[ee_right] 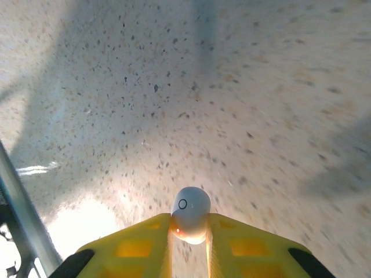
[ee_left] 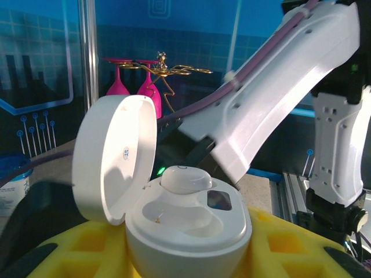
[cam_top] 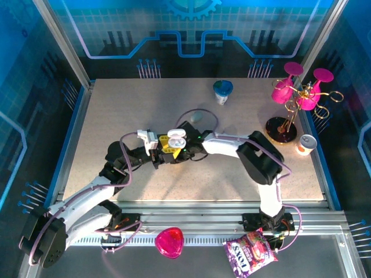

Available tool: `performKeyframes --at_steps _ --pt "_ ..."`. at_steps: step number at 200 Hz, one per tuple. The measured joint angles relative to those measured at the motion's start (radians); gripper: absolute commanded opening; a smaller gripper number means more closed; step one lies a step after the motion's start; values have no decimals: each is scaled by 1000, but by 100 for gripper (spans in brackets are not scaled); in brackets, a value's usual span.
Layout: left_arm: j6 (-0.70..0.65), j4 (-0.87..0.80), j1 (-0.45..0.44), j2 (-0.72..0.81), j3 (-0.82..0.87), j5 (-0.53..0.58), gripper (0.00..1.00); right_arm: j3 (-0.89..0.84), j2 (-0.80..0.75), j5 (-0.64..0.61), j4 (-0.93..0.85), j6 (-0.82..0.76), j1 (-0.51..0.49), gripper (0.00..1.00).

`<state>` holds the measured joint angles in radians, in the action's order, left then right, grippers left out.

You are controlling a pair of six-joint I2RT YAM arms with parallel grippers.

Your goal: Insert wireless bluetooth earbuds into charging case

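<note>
Left hand [ee_left: 188,258]: closed on the charging case [ee_left: 191,234], which is gripped low on both sides between yellow fingers [ee_left: 75,255] moulded with square recesses.
Charging case: smooth white plastic, pebble-shaped, held upright. Its round lid [ee_left: 116,156] is swung open to the left, and a small printed mark can be seen on the inner face.
Seated earbud [ee_left: 185,178]: a glossy white oval, lodged in the far well of the case, with a dark square window just beside it. The near well [ee_left: 168,211] is shown as a shallow scooped hollow with a tiny gold contact.
Right arm [ee_left: 278,87]: a smooth white shell with a lilac cable run along it, seen behind the case.
Right hand [ee_right: 190,227]: narrowed to a pinch, with the held earbud [ee_right: 190,209] caught between two yellow fingertips.
Held earbud: rounded, glossy and white, marked with a small ring on its face and lit orange underneath. It is held above the counter [ee_right: 243,87].
Counter: pale, matte and stone-like, flecked with dark specks.
</note>
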<state>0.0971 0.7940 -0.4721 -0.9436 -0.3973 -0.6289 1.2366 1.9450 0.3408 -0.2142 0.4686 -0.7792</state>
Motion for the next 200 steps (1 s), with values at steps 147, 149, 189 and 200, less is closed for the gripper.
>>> performKeyframes --at_steps 147,149,189,200 --pt "-74 259 0 -304 42 154 25 -201 -704 -218 -96 -10 119 20" --pt "-74 266 0 -311 42 155 25 -198 -706 -222 -101 -10 116 20" --pt "-84 362 -1 -406 41 162 25 -126 -712 -261 -144 -29 26 20" --pt "-94 372 -3 -417 41 163 25 -104 -706 -262 -144 -33 5 20"
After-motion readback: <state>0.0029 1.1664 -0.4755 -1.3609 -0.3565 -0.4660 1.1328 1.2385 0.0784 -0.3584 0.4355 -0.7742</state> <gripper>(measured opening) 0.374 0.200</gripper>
